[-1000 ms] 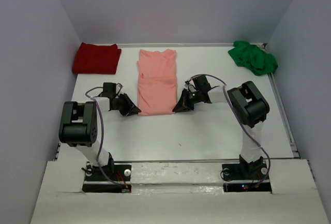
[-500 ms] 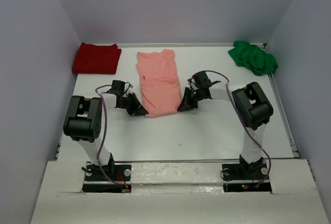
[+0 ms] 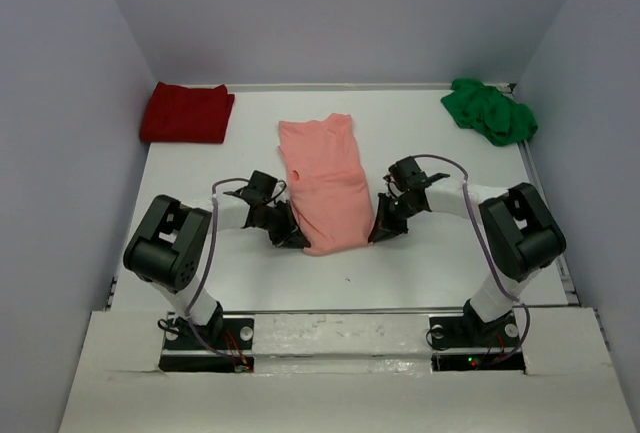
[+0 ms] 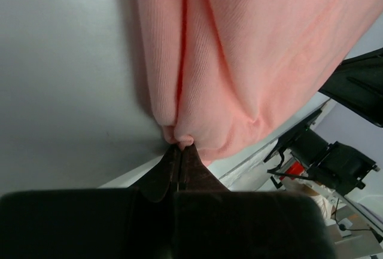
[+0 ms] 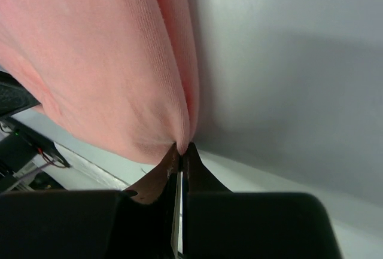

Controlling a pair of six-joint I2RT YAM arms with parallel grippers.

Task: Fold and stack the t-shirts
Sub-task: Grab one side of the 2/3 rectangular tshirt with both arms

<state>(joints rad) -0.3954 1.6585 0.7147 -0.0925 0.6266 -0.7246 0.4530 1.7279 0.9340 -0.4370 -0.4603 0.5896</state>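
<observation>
The salmon-pink t-shirt [image 3: 327, 181] lies folded into a long strip mid-table, slanted, with its near end toward the arms. My left gripper [image 3: 297, 239] is shut on the shirt's near left corner [image 4: 179, 140]. My right gripper [image 3: 377, 234] is shut on its near right corner [image 5: 182, 142]. Both wrist views show the cloth pinched at the fingertips and stretching away over the white table. The dark red t-shirt [image 3: 187, 112] lies folded at the far left. At the far right sits the bright green t-shirt [image 3: 490, 111], crumpled.
Grey walls close in the table [image 3: 430, 253] on the left, back and right. A raised white ledge [image 3: 340, 338] with the arm bases [image 3: 205, 333] runs along the near edge. The right arm's base [image 4: 326, 157] shows in the left wrist view.
The left gripper closed on the pink shirt's near left corner. Both grippers then pulled the shirt toward the near edge and slightly right, slanting it.
</observation>
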